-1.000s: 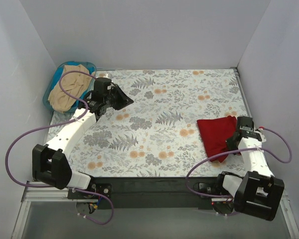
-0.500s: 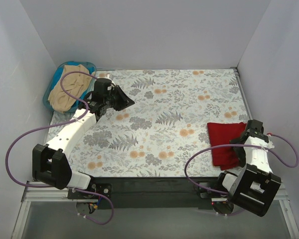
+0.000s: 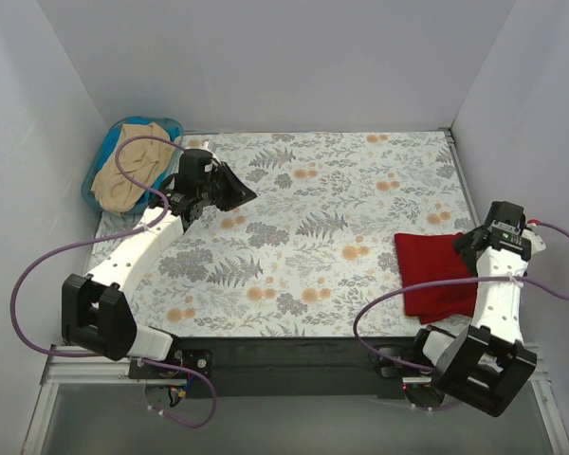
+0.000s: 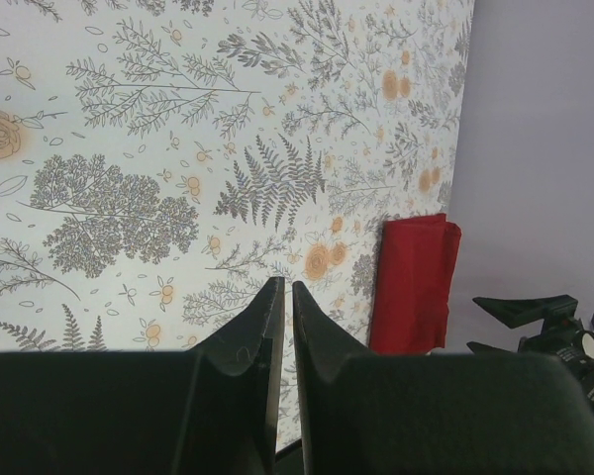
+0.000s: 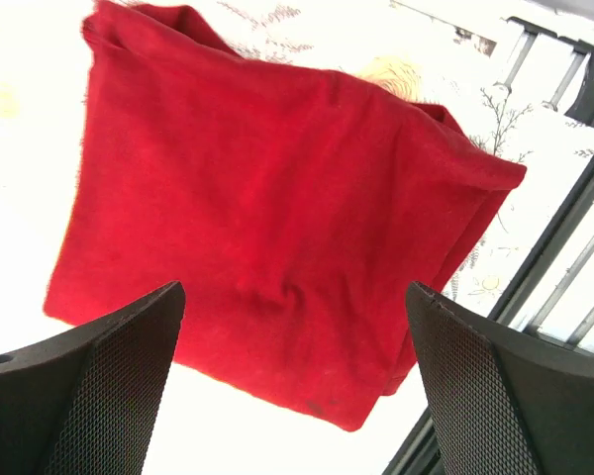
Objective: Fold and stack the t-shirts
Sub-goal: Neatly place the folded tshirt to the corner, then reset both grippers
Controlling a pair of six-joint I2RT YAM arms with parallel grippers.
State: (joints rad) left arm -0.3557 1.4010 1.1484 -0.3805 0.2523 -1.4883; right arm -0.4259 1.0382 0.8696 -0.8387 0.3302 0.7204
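The dark red t-shirt [image 5: 277, 198] is soft, matt cloth with a faintly fuzzy nap, and the floral-printed table cover [image 3: 303, 199] looks matt too. The right gripper [image 5: 292, 292] has fingers [image 5: 89, 386] faced in a rough black mesh texture. The left gripper [image 4: 285, 292] has fingers [image 4: 238, 376] of smooth, matt black plastic.

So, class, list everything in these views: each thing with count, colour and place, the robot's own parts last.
red t-shirt: one, dark red, folded on the table near its right edge
beige t-shirt: one, beige, bundled in the basket
basket: one, blue, far left corner
table: one, white with grey and orange floral print, centre of view
cables: two, purple, one looping at each side
left hand: one, black, shut and empty, over the table's far left
right hand: one, black, open, over the red t-shirt
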